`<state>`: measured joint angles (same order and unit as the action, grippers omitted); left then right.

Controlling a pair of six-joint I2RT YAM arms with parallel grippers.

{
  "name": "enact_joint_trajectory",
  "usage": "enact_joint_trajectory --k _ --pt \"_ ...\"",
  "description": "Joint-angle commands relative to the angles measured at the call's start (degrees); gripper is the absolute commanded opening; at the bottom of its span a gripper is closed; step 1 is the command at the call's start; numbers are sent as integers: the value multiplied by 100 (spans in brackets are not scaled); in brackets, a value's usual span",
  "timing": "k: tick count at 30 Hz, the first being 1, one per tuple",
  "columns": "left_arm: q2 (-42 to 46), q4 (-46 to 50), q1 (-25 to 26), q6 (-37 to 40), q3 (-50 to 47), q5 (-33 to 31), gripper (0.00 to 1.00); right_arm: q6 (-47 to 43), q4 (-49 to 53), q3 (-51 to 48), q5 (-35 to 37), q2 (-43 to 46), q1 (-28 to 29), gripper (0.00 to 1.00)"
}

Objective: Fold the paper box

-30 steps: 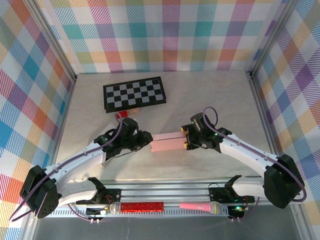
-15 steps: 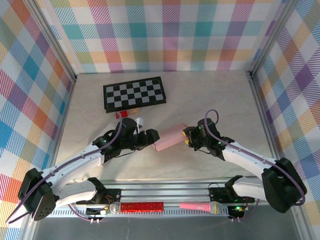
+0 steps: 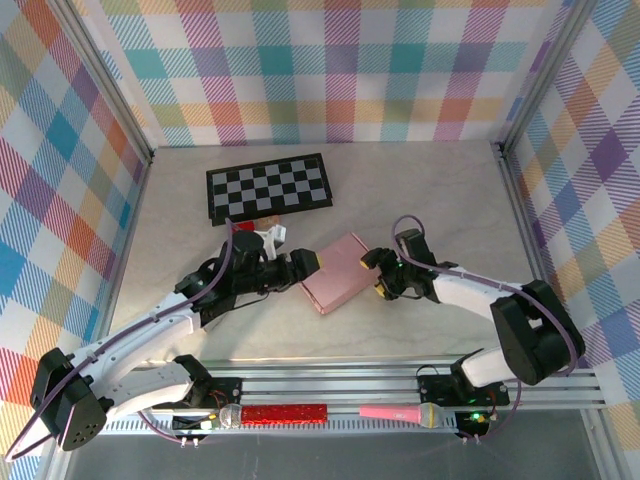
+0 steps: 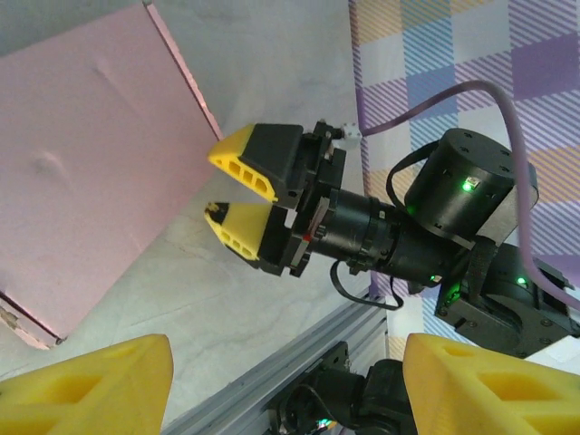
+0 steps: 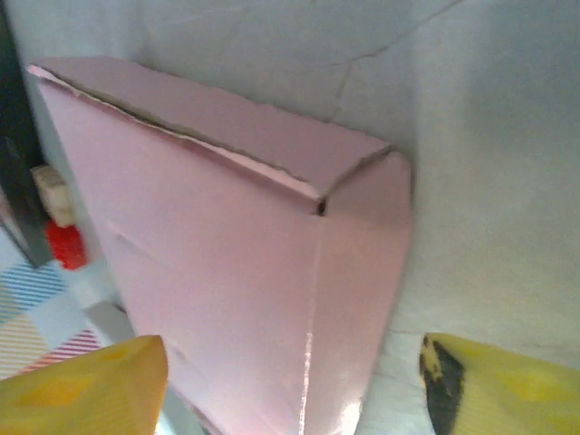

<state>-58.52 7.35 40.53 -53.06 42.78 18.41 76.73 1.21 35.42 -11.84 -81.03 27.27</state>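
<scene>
The pink paper box (image 3: 340, 272) is lying flat in the middle of the worktop (image 3: 430, 200), sitting askew between the two arms. The left pincer (image 3: 306, 268) is hovering just beside the box's left edge, its yellow fingers (image 4: 91, 385) standing wide apart and gripping nothing. The right pincer (image 3: 374, 275) is facing the box's right edge, its jaws parted and gripping nothing; from the left wrist its tips are showing just beside the cardboard, and I cannot tell whether they are touching it. A checkerboard (image 3: 268, 187) is lying farther back on the worktop, well apart from the box.
</scene>
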Motion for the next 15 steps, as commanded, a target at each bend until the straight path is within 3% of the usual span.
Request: enact_joint_trajectory --k 1,6,7,8,9,10,11,15 --pt "190 95 -144 109 172 13 67 -324 1699 476 51 300 -70 80" --pt "400 473 -384 193 173 -6 67 -447 3558 767 486 1028 -123 86" --pt "435 608 -449 230 202 -36 67 -600 3814 884 619 1179 -133 99" --pt "476 801 -530 308 271 -123 68 -911 3991 1039 723 1354 -170 99" --pt "535 1278 -644 434 373 -248 71 -1308 4069 1191 800 1533 -231 98" --pt "585 1538 -753 569 463 -356 83 -1650 4194 1372 959 1688 -279 99" --pt "641 1812 -880 811 586 -494 100 -2024 4464 1629 1323 1843 -292 99" --pt "749 2726 -993 2376 1079 -1679 100 -3394 5176 2411 3269 2369 -292 99"
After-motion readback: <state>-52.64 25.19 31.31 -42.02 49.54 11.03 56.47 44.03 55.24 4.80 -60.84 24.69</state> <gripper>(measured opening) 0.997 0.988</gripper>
